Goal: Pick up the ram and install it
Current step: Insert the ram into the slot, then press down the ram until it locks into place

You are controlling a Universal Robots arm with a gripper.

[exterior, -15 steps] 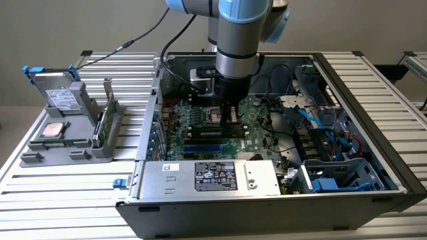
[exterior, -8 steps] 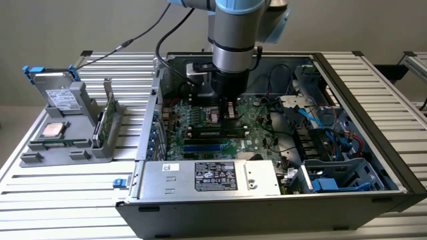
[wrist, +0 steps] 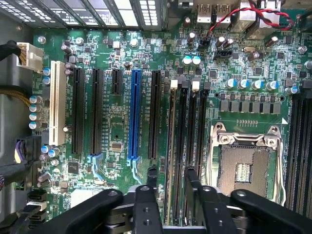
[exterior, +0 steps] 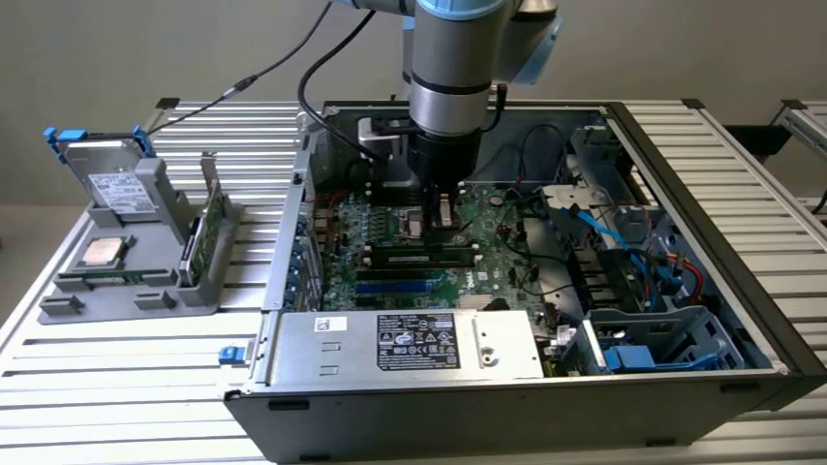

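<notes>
Sitting edge-up in a long black slot of the motherboard, the ram, with a white latch at its far end. Seen in the exterior view as a dark stick lying across the middle of the board, just below the arm. Straddled by the gripper, fingers spread apart, one on each side of the stick and not pinching it. Hanging straight down into the computer case in the exterior view, gripper close above the board.

Just beside the ram's slot, more empty black slots, then the open processor socket with its metal frame. On the other side, a blue slot, and further off a white slot.

Towards the front of the case, a silver power box with a black label. Outside the case, at the exterior view's left, a grey holder on the slatted table, carrying a metal drive box with blue clips, a square silver chip and a green card standing on edge.
</notes>
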